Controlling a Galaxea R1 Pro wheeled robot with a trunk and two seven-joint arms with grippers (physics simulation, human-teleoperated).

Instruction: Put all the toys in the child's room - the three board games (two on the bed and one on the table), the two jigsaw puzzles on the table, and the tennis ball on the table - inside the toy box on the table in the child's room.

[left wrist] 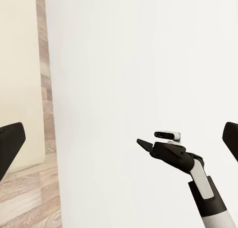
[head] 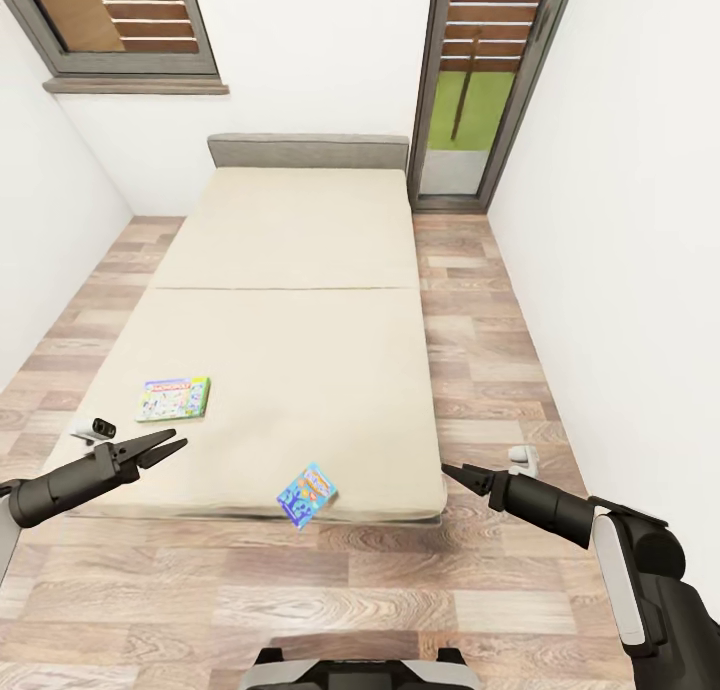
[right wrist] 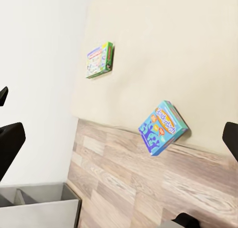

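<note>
Two board games lie on the cream bed (head: 300,330). The green-and-white one (head: 173,398) (right wrist: 100,60) rests flat near the bed's left side. A smaller blue one (head: 307,494) (right wrist: 162,127) sits at the foot edge, partly overhanging it. My left gripper (head: 180,438) hovers open over the bed's near left corner, just below the green-and-white game. At the foot's right corner my right gripper (head: 450,470) (left wrist: 148,144) is open and empty, to the right of the blue game. The toy box, table, jigsaw puzzles and tennis ball are out of view.
Wood-plank floor (head: 480,330) runs along both sides of the bed and in front of it. White walls close in on left and right. A glass door (head: 470,100) stands at the back right, a window (head: 120,20) at the back left. A grey divided bin (right wrist: 39,205) is nearby.
</note>
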